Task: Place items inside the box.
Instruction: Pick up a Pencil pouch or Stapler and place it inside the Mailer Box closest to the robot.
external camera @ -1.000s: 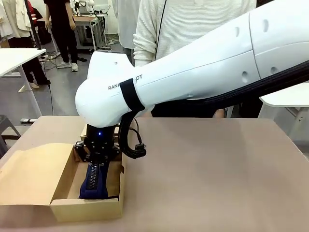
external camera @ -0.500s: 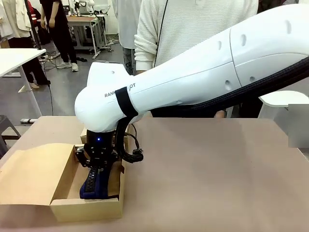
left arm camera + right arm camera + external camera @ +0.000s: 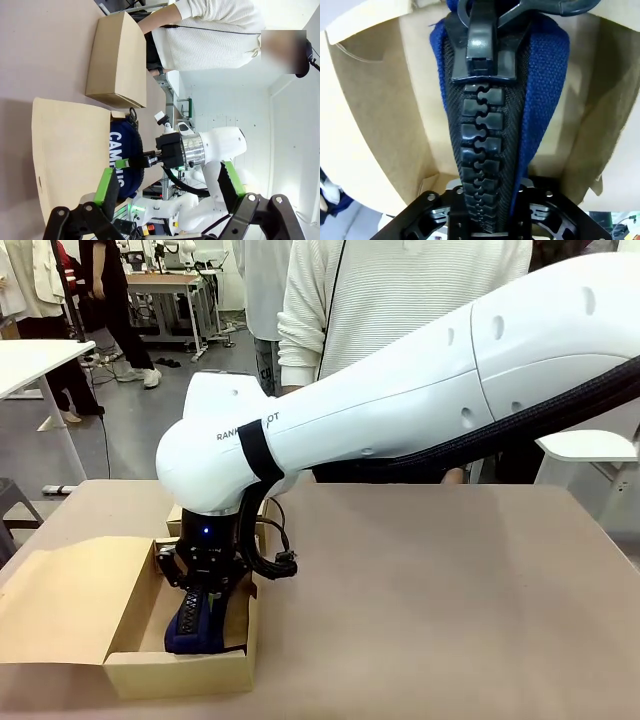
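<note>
The navy zip pencil pouch (image 3: 190, 625) stands on edge inside the open cardboard box (image 3: 180, 675) at the table's front left. My right gripper (image 3: 202, 592) reaches across into the box from above and is shut on the pouch's upper end. In the right wrist view the pouch (image 3: 490, 125) and its black zip run up from between the right gripper (image 3: 487, 220) fingers, with the box walls (image 3: 385, 125) on both sides. The left gripper (image 3: 167, 182) hangs open beside the box (image 3: 65, 150), facing the pouch (image 3: 122, 155), which carries white print.
A smaller closed cardboard box (image 3: 117, 60) sits just behind the open one. A person in a white striped sweater (image 3: 400, 290) stands at the far side. The brown tabletop (image 3: 430, 590) stretches free to the right. My right arm's white link (image 3: 400, 390) spans the middle.
The right arm has sunk slightly and shifted a little, easing the pouch lower into the box. Over the last half second it has hardly moved.
</note>
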Robot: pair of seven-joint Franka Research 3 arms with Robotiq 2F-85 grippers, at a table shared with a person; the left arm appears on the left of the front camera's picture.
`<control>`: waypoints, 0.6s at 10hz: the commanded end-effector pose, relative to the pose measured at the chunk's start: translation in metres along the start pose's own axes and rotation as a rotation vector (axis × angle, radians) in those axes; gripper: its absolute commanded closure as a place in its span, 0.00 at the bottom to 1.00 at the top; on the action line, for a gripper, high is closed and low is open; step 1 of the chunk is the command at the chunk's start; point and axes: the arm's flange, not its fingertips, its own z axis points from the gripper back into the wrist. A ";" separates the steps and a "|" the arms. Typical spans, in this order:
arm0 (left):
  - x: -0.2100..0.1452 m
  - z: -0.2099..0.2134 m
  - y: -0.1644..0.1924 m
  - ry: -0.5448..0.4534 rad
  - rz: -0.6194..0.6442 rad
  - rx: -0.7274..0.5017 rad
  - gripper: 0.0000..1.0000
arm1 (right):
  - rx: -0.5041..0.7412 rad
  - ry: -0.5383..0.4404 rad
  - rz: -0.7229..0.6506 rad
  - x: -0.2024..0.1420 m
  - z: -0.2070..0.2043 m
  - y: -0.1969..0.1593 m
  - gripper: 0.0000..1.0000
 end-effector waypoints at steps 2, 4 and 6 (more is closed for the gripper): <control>-0.001 0.002 -0.001 -0.002 -0.020 -0.017 0.00 | 0.038 0.015 0.006 -0.002 0.001 -0.006 0.00; -0.001 0.002 -0.001 -0.002 -0.020 -0.017 0.00 | 0.064 -0.002 0.017 -0.005 0.007 -0.011 0.02; -0.001 0.002 -0.001 -0.002 -0.020 -0.017 0.00 | 0.087 0.002 0.036 -0.009 0.016 -0.018 0.00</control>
